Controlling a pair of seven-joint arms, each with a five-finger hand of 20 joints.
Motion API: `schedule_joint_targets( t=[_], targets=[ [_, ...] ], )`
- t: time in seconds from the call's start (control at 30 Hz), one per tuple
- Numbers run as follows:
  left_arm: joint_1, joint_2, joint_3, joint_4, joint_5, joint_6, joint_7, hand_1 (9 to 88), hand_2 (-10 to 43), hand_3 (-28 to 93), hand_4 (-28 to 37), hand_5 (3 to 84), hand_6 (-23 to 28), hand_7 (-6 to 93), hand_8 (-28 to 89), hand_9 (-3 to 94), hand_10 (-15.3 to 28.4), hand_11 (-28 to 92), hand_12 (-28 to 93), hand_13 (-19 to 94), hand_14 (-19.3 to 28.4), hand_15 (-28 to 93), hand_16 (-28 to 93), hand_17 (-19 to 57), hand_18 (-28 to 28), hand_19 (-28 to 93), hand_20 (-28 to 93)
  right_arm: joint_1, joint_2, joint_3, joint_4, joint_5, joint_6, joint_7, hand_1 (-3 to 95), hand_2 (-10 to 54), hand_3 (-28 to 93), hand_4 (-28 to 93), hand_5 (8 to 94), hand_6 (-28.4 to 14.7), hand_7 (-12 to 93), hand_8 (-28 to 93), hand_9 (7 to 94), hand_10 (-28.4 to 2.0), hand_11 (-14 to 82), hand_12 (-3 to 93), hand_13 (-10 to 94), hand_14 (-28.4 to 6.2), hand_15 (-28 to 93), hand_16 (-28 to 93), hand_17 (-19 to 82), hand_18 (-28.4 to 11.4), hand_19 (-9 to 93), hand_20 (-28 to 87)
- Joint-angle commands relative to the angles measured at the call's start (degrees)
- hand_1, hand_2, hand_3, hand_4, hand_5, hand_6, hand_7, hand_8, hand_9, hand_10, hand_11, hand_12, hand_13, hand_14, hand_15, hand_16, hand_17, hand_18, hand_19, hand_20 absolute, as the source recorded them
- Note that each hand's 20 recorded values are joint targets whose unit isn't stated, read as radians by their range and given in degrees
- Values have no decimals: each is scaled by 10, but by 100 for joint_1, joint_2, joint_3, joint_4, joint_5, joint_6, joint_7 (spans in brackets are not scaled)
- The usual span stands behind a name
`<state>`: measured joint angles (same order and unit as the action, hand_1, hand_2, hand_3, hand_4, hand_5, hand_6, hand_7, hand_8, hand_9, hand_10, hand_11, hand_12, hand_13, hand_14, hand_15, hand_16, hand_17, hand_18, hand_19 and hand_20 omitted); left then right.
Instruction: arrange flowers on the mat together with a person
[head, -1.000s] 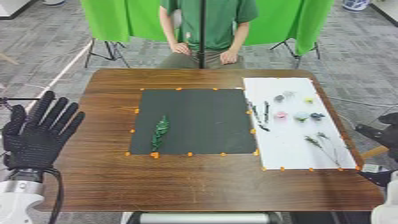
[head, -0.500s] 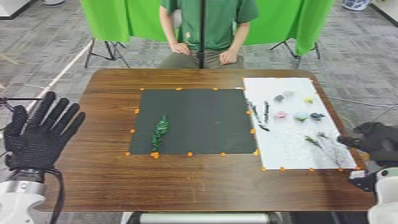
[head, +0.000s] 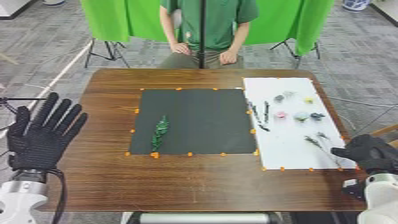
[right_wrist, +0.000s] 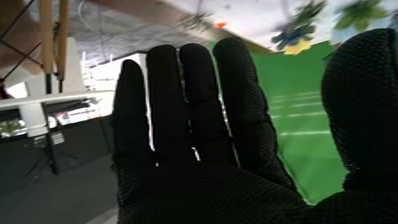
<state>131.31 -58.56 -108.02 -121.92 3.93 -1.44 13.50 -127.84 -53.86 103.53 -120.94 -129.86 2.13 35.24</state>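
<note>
Green sprig (head: 161, 132) on the mat (head: 206, 120) runs near to far, slightly rightward.

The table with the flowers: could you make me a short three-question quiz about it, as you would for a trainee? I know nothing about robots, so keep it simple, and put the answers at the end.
1. True or false: the pink flower lies on the white sheet.

2. Multiple choice: what lies on the dark mat?
A) a yellow flower
B) a green sprig
C) the pink flower

3. Fill the gap: of the robot's two hands, the ____ hand is nearer the white sheet.

Key: 1. true; 2. B; 3. right
</note>
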Motion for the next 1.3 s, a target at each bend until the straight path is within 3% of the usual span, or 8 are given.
schedule_joint_targets(
  t=[0.03, 0.23, 0.33, 0.53, 0.83, 0.93, 1.07, 1.3],
  targets=[
    [-10, -41, 69, 21, 4, 73, -80, 269, 121, 653, -283, 386, 54, 43, -75, 358, 140, 131, 89, 262, 150, 229, -46, -31, 128, 269, 121, 76, 45, -311, 46, -232, 92, -70, 319, -95, 693, -283, 582, -9, 288, -175, 497, -145, 353, 272, 381, -139, 523, 205, 164, -187, 566, 157],
    [-62, -75, 89, 28, 167, 189, -159, 266, 117, 667, -283, 386, 55, 43, -75, 356, 139, 131, 88, 258, 156, 236, -43, -31, 128, 270, 121, 410, 211, -945, 486, -1280, 603, 318, 373, -95, 741, -282, 610, 5, 363, -187, 512, -142, 450, 311, 412, -135, 573, 220, 180, -187, 595, 163],
    [-81, -68, 99, 35, 130, 174, -163, 268, 115, 672, -283, 386, 56, 43, -74, 355, 141, 133, 90, 257, 159, 239, -42, -31, 128, 272, 121, 473, 244, -1083, 552, -1293, 923, 498, 434, -95, 701, -282, 628, 6, 425, -96, 533, -135, 491, 331, 441, -126, 592, 228, 192, -188, 609, 162],
    [-21, -77, 84, 26, 25, 174, -113, 270, 113, 673, -283, 387, 58, 42, -74, 355, 140, 133, 89, 257, 160, 241, -43, -32, 128, 273, 120, 488, 263, -1012, 448, -860, 1196, 542, 533, -95, 700, -282, 677, 14, 508, -36, 632, -91, 354, 528, 501, -91, 562, 326, 214, -188, 629, 159],
    [-82, -68, 137, 62, -3, 161, -152, 272, 113, 673, -283, 387, 58, 43, -74, 354, 141, 135, 88, 258, 159, 241, -44, -33, 129, 275, 119, 584, 278, -1053, 432, -659, 1353, 742, 525, -95, 737, -282, 677, 13, 519, 5, 638, -90, 352, 534, 506, -81, 545, 364, 217, -185, 634, 160],
    [-81, -61, 155, 64, -16, 167, -150, 273, 113, 672, -283, 387, 58, 44, -74, 355, 142, 135, 88, 258, 159, 241, -44, -33, 128, 275, 119, 618, 253, -1121, 462, -791, 1485, 844, 446, -95, 756, -281, 604, 3, 554, 23, 575, -122, 444, 424, 473, -122, 604, 264, 207, -190, 645, 152],
    [-54, -59, 158, 56, -41, 175, -134, 274, 113, 671, -283, 386, 59, 43, -74, 354, 142, 134, 88, 258, 159, 242, -43, -33, 129, 276, 119, 651, 267, -1073, 453, -594, 1115, 839, 305, -95, 783, -281, 511, -30, 544, -205, 496, -161, 537, 347, 424, -152, 642, 231, 198, -203, 661, 142],
    [-70, -62, 180, 61, -54, 170, -151, 271, 113, 673, -283, 387, 59, 43, -74, 354, 142, 134, 88, 258, 160, 242, -44, -34, 129, 277, 120, 780, 304, -1174, 611, -502, 862, 807, 310, -95, 754, -283, 534, -25, 494, -216, 495, -160, 536, 337, 425, -154, 641, 223, 195, -206, 661, 137]
  ],
)
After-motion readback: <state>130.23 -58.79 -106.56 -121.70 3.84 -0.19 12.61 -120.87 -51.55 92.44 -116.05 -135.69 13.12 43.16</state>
